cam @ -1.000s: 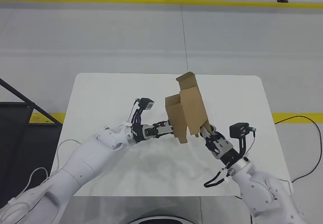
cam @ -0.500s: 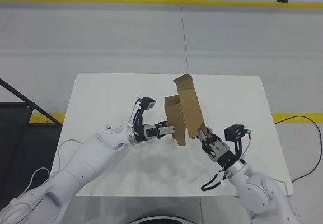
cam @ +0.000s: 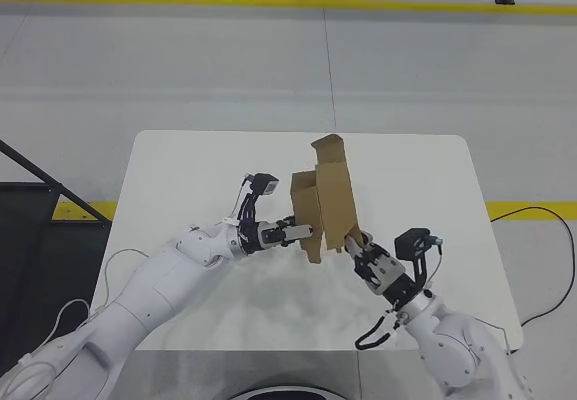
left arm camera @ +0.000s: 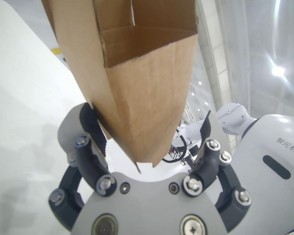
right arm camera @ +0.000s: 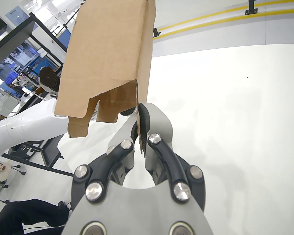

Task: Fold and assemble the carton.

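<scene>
**Item 1. Carton**. Brown corrugated board, part-opened into a sleeve, with the end flaps not folded in.
- Location: held up between the two hands and above the counter. Its lower end is at the hands, and its body rises from them, leaning toward the counter's far side.
- The left wrist view looks into the open end. It shows the inner walls and a slit between two flaps.

**Item 2. Left hand**. Fingers spread wide apart.
- The carton's lower corner sits in the gap between them.
- One finger touches the carton's outer wall. The opposite finger stands clear of the board.
- This hand has no clamp on the carton.

**Item 3. Right hand**. Fingers together, pinched on the thin edge of one lower flap.
- The carton rises straight up out of this grip.
- A notched flap hangs free beside the hand, on the side nearer the left arm.
- In the top view this hand is near the left hand, with the carton's lower end between the two.

**Item 4. Counter**. White with rounded corners. It lies beneath both hands and extends well beyond them on every side.

**Item 5. Yellow line**. Painted on the grey floor, out past the counter's edge on the right hand's side.
</scene>
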Motion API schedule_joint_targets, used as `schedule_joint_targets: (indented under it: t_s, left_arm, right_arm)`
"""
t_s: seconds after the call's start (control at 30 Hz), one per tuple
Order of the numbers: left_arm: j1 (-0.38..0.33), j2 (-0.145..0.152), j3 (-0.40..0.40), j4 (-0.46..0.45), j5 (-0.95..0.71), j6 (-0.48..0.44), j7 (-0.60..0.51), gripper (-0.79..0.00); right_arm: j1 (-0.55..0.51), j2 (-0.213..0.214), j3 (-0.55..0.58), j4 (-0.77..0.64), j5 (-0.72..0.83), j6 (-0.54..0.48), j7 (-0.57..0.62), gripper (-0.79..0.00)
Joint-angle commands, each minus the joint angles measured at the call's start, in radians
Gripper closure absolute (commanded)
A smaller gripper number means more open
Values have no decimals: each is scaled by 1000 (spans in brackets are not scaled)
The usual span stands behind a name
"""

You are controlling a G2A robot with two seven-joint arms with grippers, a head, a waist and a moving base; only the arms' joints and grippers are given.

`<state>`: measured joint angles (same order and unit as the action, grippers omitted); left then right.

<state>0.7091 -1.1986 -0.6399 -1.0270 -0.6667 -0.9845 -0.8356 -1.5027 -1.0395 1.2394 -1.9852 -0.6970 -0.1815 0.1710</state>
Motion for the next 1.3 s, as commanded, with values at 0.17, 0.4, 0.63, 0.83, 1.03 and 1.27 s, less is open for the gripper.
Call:
schedule_joint_targets:
  t_s: [0.17, 0.4, 0.63, 0.83, 1.03, 1.27]
  left_arm:
    - [-1, -2, -2, 4, -4, 7, -7, -785]
    - [-1, -1, -3, 7, 7, 4, -4, -785]
    - [-4, -1, 4, 6, 26, -12, 12, -785]
    - [-9, -2, 12, 11, 26, -15, 15, -785]
    - [-15, -5, 16, 18, 16, -11, 11, -785]
    - [-18, -8, 19, 19, 11, -8, 8, -785]
  right_arm:
    - [-12, -5, 6, -1, 5, -15, -11, 0]
    - [-3, -4, 35, 12, 83, -83, 55, 0]
    - [-7, -5, 47, 8, 83, -91, 82, 0]
    - [-6, -9, 36, 0, 50, -69, 78, 0]
    - [-11, -15, 22, -9, 5, -39, 55, 0]
    - [-13, -21, 7, -15, -27, -15, 44, 0]
